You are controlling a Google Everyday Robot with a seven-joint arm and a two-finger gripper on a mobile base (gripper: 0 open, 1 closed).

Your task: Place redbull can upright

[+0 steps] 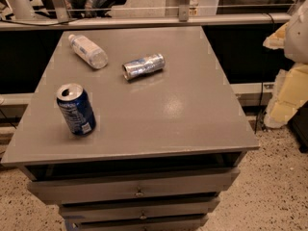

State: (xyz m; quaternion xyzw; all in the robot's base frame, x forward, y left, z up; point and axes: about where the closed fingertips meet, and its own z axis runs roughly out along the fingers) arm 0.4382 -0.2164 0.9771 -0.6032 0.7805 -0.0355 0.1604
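Observation:
The redbull can (143,66) is slim and silver with blue patches. It lies on its side on the grey table top (183,114), toward the back middle, with its shiny top pointing left and toward the front. My gripper (290,61) shows as a white and pale yellow shape at the right edge of the view, beyond the table's right side, well apart from the can and holding nothing that I can see.
A wider dark blue can (76,109) with a white label stands upright at the front left. A clear plastic bottle (87,51) with a white cap lies at the back left. Drawers (139,191) sit below the table's front edge. A rail (144,22) runs behind the table.

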